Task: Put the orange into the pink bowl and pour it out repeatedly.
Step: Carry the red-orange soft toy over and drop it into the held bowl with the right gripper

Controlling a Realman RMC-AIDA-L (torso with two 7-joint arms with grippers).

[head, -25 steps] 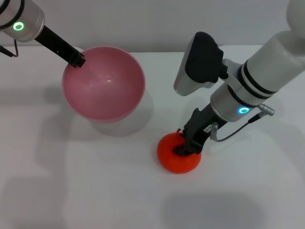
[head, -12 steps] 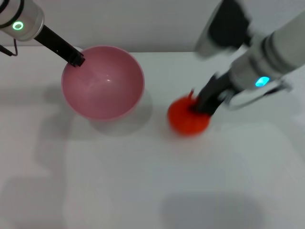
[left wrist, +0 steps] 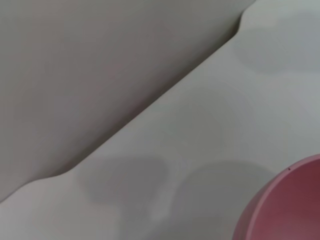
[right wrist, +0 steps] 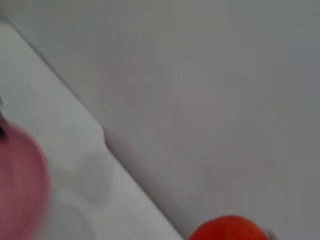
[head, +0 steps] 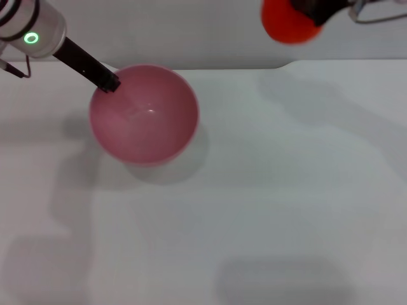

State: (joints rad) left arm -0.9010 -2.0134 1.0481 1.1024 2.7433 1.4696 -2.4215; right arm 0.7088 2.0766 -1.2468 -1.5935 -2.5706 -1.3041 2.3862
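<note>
My right fingers: dark, mostly cut off by the top edge of the head view, closed on the orange (head: 289, 22), which sits just below and left of them. Right gripper (head: 318, 9): upper right of the frame, high above the table (head: 254, 210).

Orange: round, red-orange, held in the air at the top of the frame, well apart from the bowl (head: 144, 114) and to its upper right. In the right wrist view it shows as an orange dome (right wrist: 227, 230) at the bottom edge, with the bowl a pink blur (right wrist: 20, 185) at the lower left.

Left gripper (head: 107, 82): upper left of the head view, a dark slim tip at the bowl's upper-left rim. It appears pinched on that rim.

Bowl: pink, deep, glossy, nothing inside it. It sits in the left half of the frame; I cannot tell whether it rests on the table. The left wrist view shows only an arc of its rim (left wrist: 280, 205) at the lower right.

Table: white, plain, with grey shadows.
</note>
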